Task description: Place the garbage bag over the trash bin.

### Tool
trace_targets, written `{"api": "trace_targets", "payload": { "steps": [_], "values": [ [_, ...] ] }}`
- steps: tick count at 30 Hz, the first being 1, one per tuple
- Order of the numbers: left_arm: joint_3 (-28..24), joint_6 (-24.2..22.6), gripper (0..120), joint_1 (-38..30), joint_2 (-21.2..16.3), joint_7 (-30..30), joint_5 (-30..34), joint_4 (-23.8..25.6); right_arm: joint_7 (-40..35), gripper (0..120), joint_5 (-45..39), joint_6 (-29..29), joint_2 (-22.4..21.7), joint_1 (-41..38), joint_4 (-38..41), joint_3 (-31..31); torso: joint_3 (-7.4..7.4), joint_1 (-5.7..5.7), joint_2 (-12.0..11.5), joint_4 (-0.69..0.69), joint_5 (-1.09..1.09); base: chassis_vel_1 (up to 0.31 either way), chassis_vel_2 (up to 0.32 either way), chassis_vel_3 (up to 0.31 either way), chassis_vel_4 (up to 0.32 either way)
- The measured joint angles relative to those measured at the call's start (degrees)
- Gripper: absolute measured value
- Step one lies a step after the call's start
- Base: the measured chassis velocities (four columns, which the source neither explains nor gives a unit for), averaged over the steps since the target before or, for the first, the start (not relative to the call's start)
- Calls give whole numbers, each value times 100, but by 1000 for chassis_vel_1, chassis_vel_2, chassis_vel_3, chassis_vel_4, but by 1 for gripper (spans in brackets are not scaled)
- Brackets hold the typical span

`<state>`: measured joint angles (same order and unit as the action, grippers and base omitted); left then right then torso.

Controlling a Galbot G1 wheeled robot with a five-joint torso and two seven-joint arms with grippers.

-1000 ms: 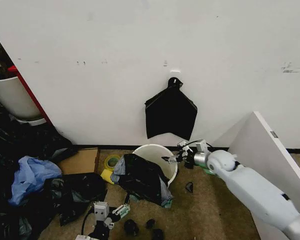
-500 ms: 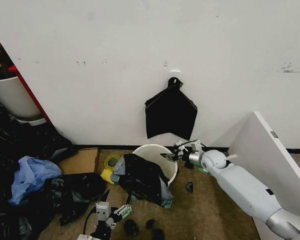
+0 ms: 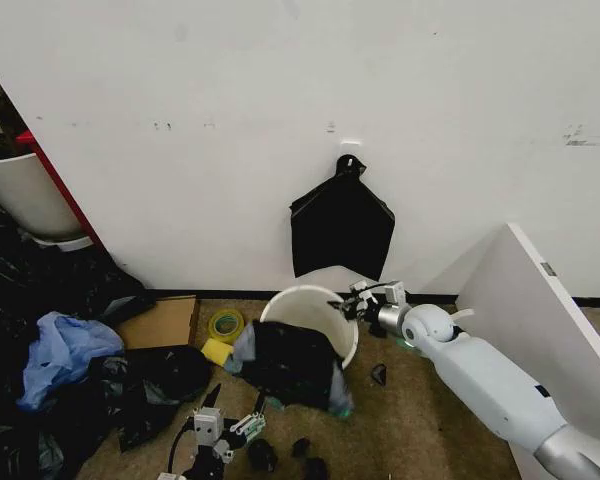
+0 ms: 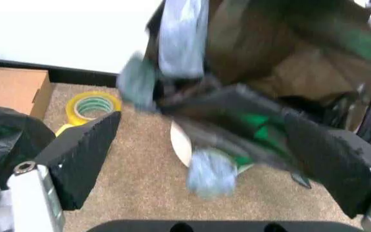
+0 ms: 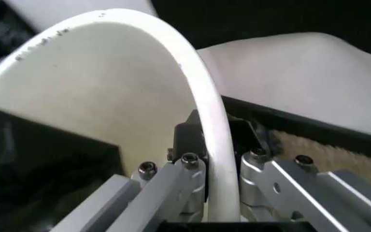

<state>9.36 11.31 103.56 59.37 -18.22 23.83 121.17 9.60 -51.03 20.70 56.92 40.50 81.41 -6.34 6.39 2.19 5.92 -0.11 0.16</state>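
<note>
The right pincer (image 3: 358,303) is at the far right side of the trash bin (image 3: 305,305), and the right wrist view shows its fingers (image 5: 189,145) pinching the bin's rolled white rim (image 5: 205,111), one finger inside the wall and one outside. The bin stands on the brown carpet (image 3: 410,420) against the white wall (image 3: 280,100), tipped a little toward the robot. The garbage bag (image 3: 290,365) hangs over the near side of the bin, a crumpled glossy black heap with pale grey-blue folds at its edges, draped down clear of the floor; the far part of the bin's mouth is uncovered. Down low, the left pincer (image 3: 225,425) sits just in front of the bag, and the left wrist view shows its two dark padded fingers (image 4: 85,152) spread wide, with the bag (image 4: 237,121) a blurred smear between them. Whether either pad actually touches the plastic is hard to tell through that blur. Beside the bin lies a yellow tape roll (image 3: 224,324) next to a cardboard box (image 3: 160,320). A flat black bag with a knotted top (image 3: 342,228) hangs on the wall above the bin. To the left lie a blue plastic bag (image 3: 60,355) among black bags, and a white tub with a red edge (image 3: 20,190) beyond. A white board (image 3: 540,320) leans at the right.
</note>
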Motion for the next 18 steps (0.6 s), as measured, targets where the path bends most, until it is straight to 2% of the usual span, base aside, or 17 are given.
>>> {"api": "trace_targets", "payload": {
  "steps": [3, 5, 9, 10, 12, 17, 18],
  "values": [
    [-14, -30, 100, -33, -17, -7, 44, 19, -834, 2, -452, 147, -240, 448, 669, 194, 0, 0, 0, -1, -1, 0, 0, 0, 0],
    [-19, -33, 100, -41, -23, -7, 47, 21, -981, 2, -519, 178, -287, 556, 814, 234, 0, 0, 0, -1, 0, 0, 0, 0, 0],
    [-40, -41, 100, -81, -35, -8, 58, 26, -1741, 2, -835, 323, -493, 1313, 1666, 498, 0, 0, 0, -3, 1, 0, 0, 0, 0],
    [-49, -44, 100, -100, -46, -8, 69, 28, -2113, 2, -953, 365, -514, 1663, 2079, 649, -1, 0, 0, -2, 0, 0, 0, 0, 0],
    [-56, -45, 100, -107, -51, -9, 74, 29, -2254, 2, -989, 368, -510, 1772, 2215, 694, -1, 0, 0, -3, -1, 0, 0, 0, 0],
    [-84, -54, 100, -136, -72, -9, 81, 71, -3560, 2, -1202, 140, -159, 2319, 2911, 886, -1, 0, 0, -1, -1, 0, 0, 0, 0],
    [-84, -54, 100, -136, -72, -9, 81, 71, -3560, 2, -1202, 140, -159, 2319, 2911, 886, -1, 0, 0, -1, -1, 0, 0, 0, 0]
  ]
}}
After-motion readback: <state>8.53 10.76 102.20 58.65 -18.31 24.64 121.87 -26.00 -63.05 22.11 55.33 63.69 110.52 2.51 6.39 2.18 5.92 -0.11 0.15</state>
